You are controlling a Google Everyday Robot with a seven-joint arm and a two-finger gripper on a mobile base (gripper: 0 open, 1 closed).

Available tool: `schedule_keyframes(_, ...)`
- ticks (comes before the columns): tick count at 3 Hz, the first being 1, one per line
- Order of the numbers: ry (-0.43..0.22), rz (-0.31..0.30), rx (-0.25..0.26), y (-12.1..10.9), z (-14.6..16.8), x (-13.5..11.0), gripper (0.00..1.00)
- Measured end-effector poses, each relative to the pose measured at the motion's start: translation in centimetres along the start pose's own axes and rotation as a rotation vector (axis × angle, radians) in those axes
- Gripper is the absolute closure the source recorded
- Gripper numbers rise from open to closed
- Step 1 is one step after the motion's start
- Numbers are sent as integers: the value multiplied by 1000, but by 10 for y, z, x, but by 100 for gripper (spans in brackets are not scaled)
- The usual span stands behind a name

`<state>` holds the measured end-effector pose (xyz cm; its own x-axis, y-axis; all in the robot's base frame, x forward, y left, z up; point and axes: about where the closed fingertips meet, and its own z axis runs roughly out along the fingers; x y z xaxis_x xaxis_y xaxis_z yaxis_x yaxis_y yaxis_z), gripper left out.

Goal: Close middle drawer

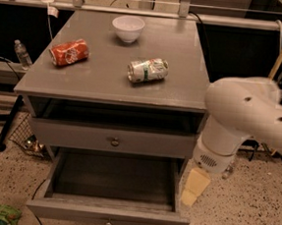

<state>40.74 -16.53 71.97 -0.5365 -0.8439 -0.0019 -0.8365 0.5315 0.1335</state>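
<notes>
Arm bends down — end effector beside pulled-out middle drawer.

Robot test lab, arm w/ gripper low beside cabinet, speckled floor, metal rail
</notes>
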Motion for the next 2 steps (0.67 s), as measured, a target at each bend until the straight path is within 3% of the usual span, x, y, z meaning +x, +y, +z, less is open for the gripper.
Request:
schedule_keyframes(1, 139, 70, -82, 13, 84, -3, 0)
schedule_keyframes(2, 277, 163, -132, 30, 152, 2, 0)
